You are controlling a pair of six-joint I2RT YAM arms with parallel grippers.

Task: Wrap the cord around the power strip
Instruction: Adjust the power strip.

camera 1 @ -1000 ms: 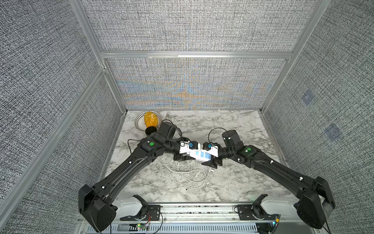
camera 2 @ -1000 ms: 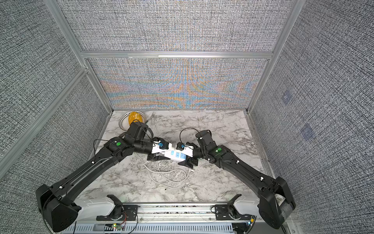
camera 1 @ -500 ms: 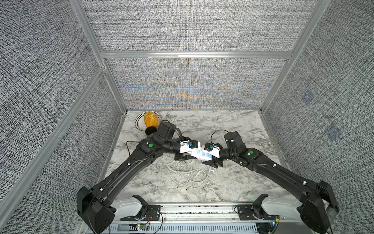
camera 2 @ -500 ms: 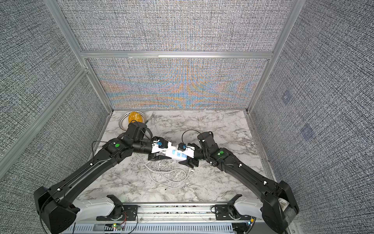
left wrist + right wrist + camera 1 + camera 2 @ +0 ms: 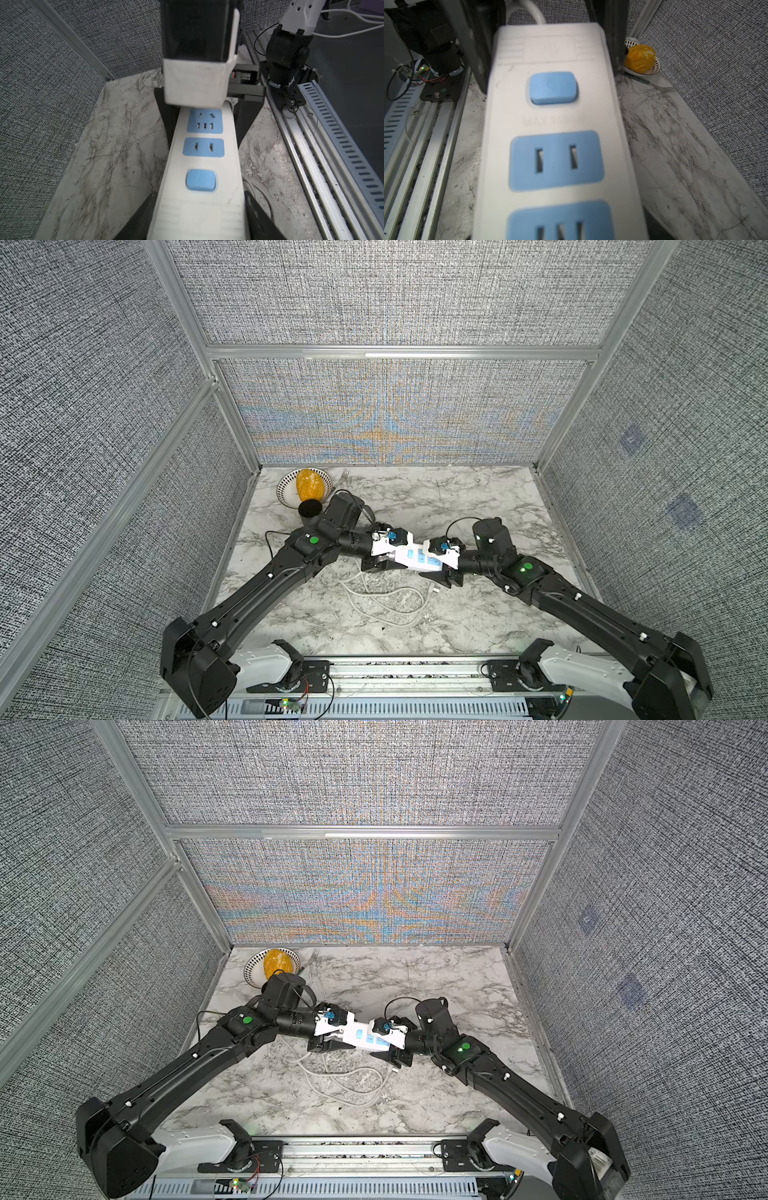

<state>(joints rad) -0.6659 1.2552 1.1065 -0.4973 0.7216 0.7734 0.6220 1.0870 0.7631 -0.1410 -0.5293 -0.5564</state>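
Observation:
The power strip (image 5: 415,558) (image 5: 370,1038), white with light-blue sockets and a blue button, hangs tilted above the table between both arms. My left gripper (image 5: 392,553) (image 5: 336,1033) (image 5: 200,195) is shut on its button end, one finger on each long side. My right gripper (image 5: 440,564) (image 5: 392,1044) (image 5: 204,143) straddles the socket end; I cannot make out whether its fingers press on it. The cord (image 5: 386,605) (image 5: 345,1081) leaves the strip (image 5: 556,124) at the left gripper's end. It lies in loose loops on the marble below, and its plug (image 5: 434,591) rests under the right gripper.
A patterned bowl (image 5: 284,493) holding a yellow-orange fruit (image 5: 308,485), a black cup (image 5: 309,509) and a fork (image 5: 343,477) sit in the back left corner, close behind the left arm. Grey walls enclose three sides. An aluminium rail (image 5: 407,668) runs along the front edge.
The right arm has drawn back a little to the right while its gripper stays at the strip's socket end. The left arm, the strip and the cord loops have hardly moved.

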